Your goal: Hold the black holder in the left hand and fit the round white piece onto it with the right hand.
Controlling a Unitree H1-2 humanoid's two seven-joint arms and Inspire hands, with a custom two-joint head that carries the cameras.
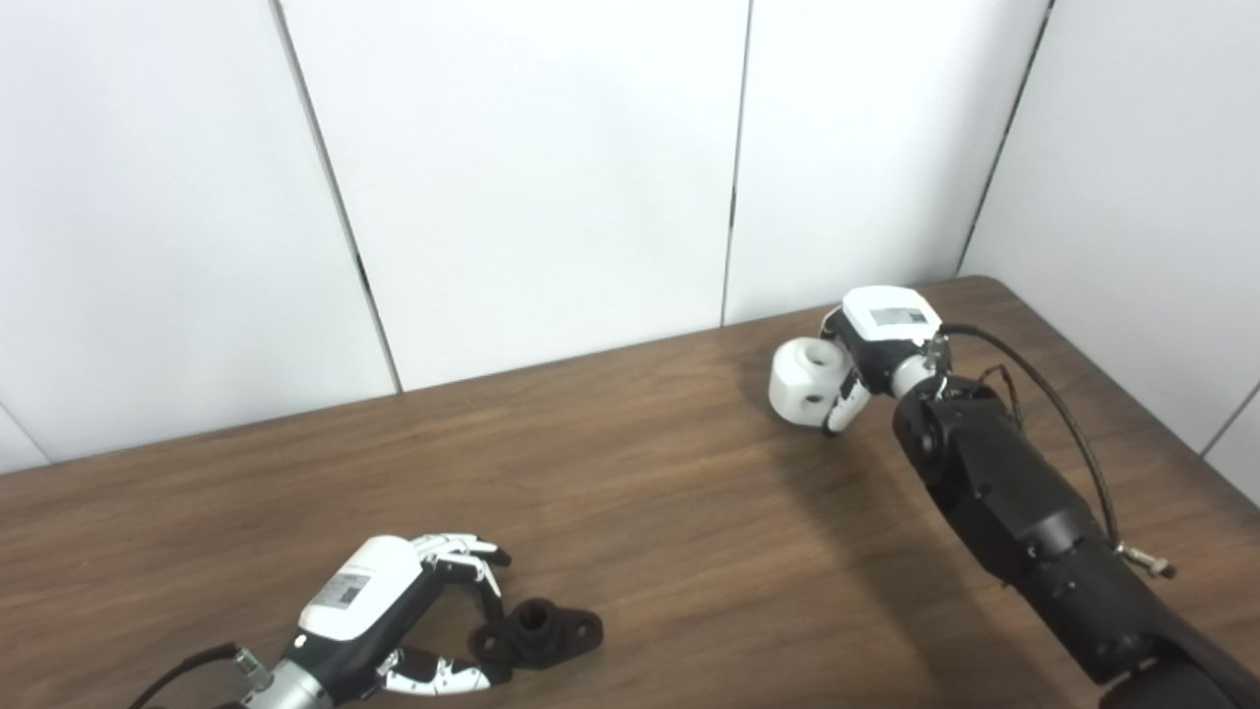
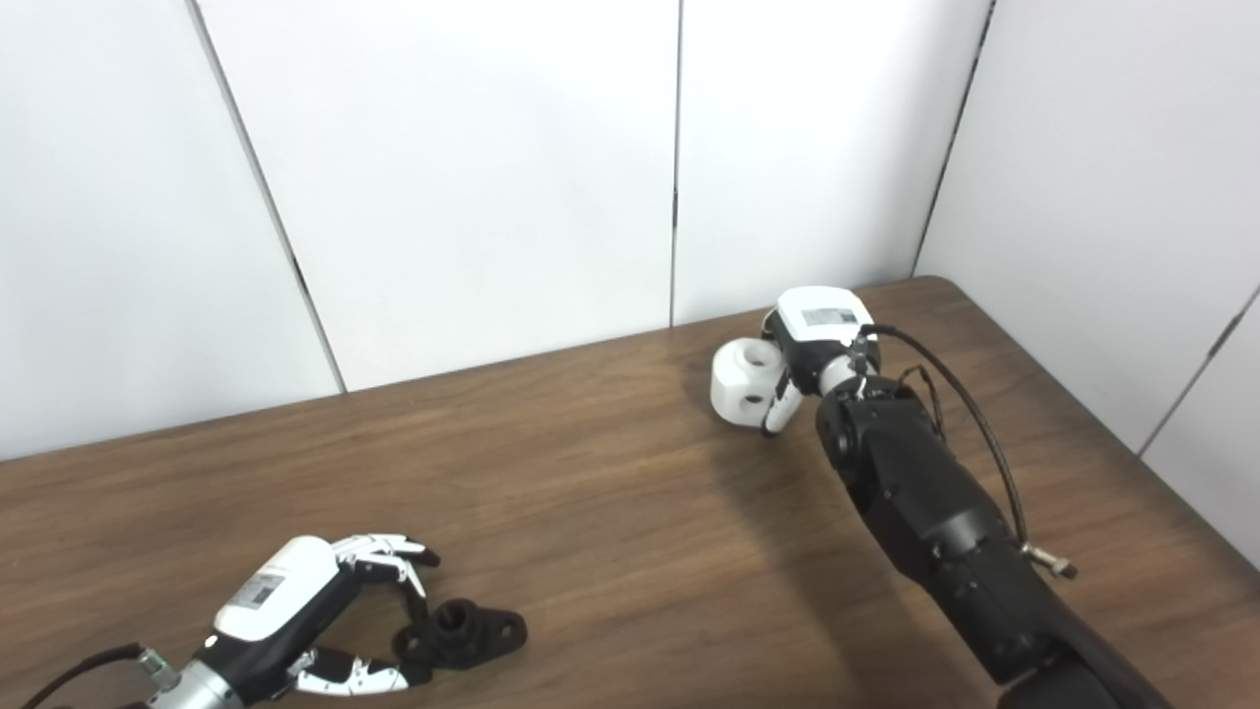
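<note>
Left hand point(image 1: 379, 611) reaches around the black holder point(image 1: 536, 632); right hand point(image 1: 881, 345) grips the round white piece point(image 1: 809, 382).

One black holder point(image 1: 537, 633), one round white piece point(image 1: 809, 383). Two robot hands: left hand point(image 1: 394, 615), right hand point(image 1: 879, 340). One wooden table point(image 1: 640, 473), nothing else countable on it.

Robot test bench, lab-like. Bare white wall panels point(image 1: 532, 177) with dark seams enclose wooden table point(image 1: 640, 473) on back and right side, forming corner booth. No household or shop goods in sight. Black robot arm point(image 1: 1024, 512) with exposed cable point(image 1: 1058, 404) reaches over tabletop. Only small machined-looking parts on it: black holder point(image 1: 536, 630), white piece point(image 1: 809, 382).
</note>
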